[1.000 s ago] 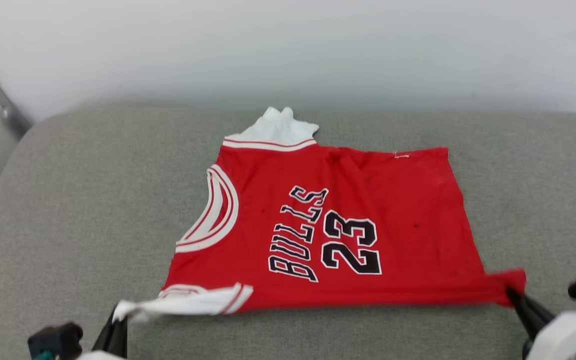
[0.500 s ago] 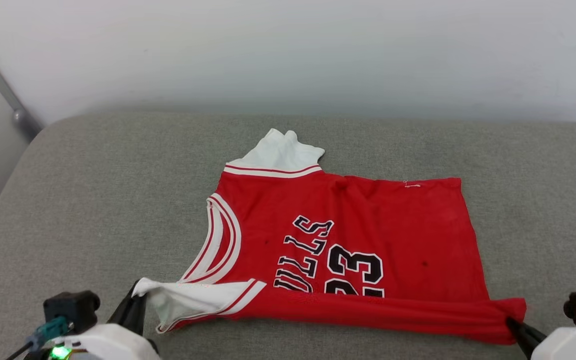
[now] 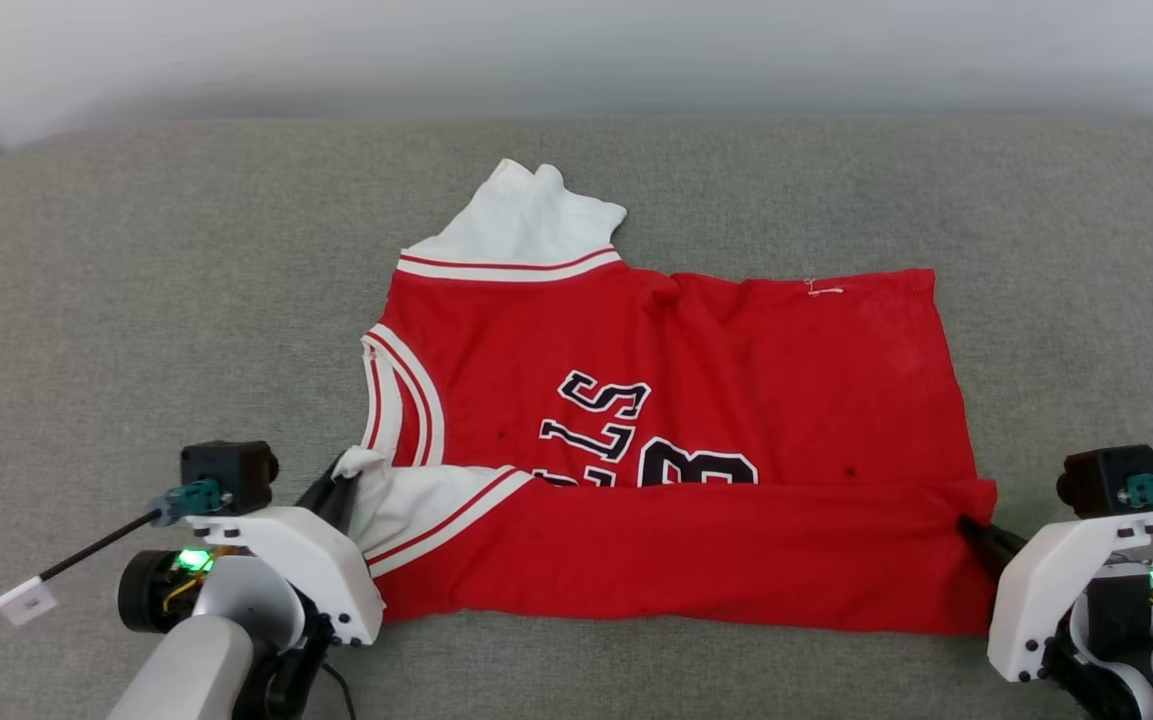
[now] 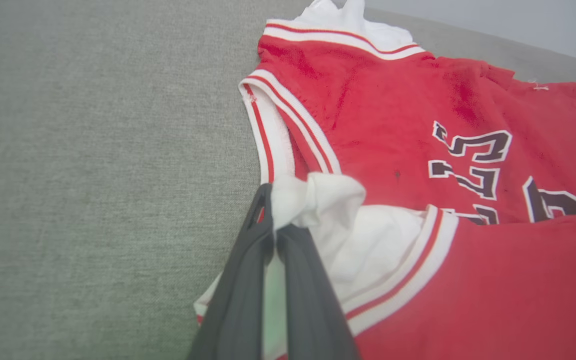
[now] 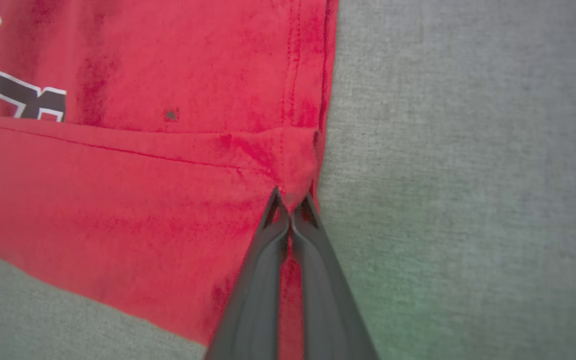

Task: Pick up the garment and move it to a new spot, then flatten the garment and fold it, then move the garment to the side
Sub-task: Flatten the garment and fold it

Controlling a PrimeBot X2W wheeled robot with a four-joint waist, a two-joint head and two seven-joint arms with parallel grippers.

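The garment [image 3: 716, 360], a red jersey with white sleeves and black lettering, lies spread on the grey cushion [image 3: 136, 300]. Its near edge is folded up over the body, covering the lower half of the letters and number. My left gripper [image 3: 341, 480] is shut on the near white sleeve, bunched at its tips [image 4: 273, 220]. At the right, my right gripper [image 3: 966, 525] is shut on the red hem corner [image 5: 292, 197]. The far white sleeve [image 3: 526, 215] lies crumpled beyond the striped trim. In the left wrist view the garment [image 4: 417, 125] stretches away to the right.
Grey cushion surface extends on all sides of the jersey, with wide bare areas left [image 4: 93, 150] and right [image 5: 467, 175]. A pale wall [image 3: 576, 50] runs behind the cushion's far edge. A thin black cable with a white tag [image 3: 26, 600] trails from my left wrist.
Both grippers have carried the near edge of the garment away from me, over the body, widening the fold and hiding more of the lettering. The head camera has also tilted down.
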